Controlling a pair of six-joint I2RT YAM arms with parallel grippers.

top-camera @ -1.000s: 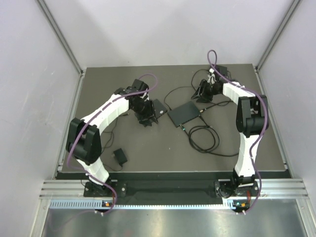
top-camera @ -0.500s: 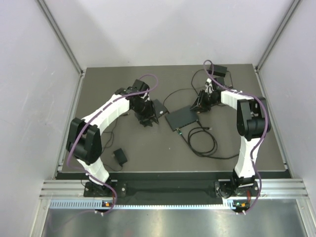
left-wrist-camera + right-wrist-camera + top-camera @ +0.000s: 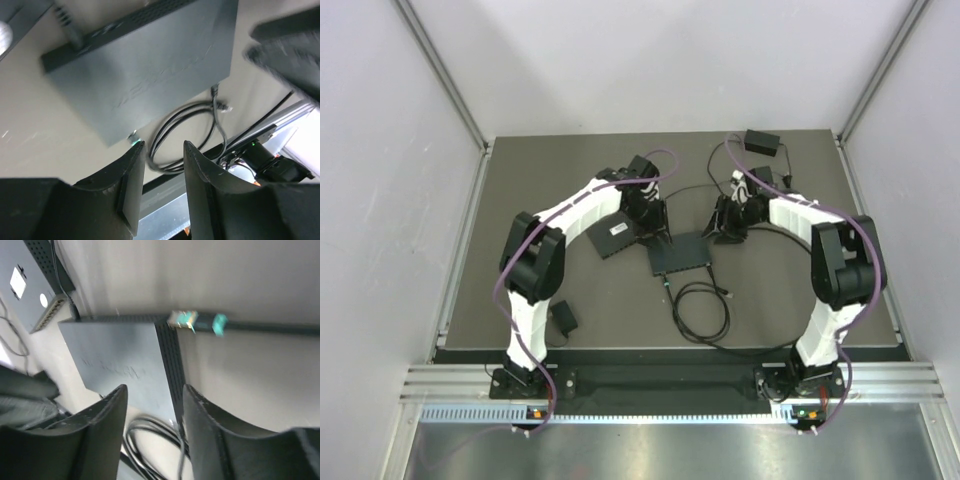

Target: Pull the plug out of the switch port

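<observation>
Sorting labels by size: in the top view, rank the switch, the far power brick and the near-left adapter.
Largest: switch. The far power brick and near-left adapter look about alike, so unranked.

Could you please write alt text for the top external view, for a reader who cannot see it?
On a dark table, the left hand and right hand hang over the two far corners of a flat black switch. A coiled black cable lies on the near side of the switch.
</observation>
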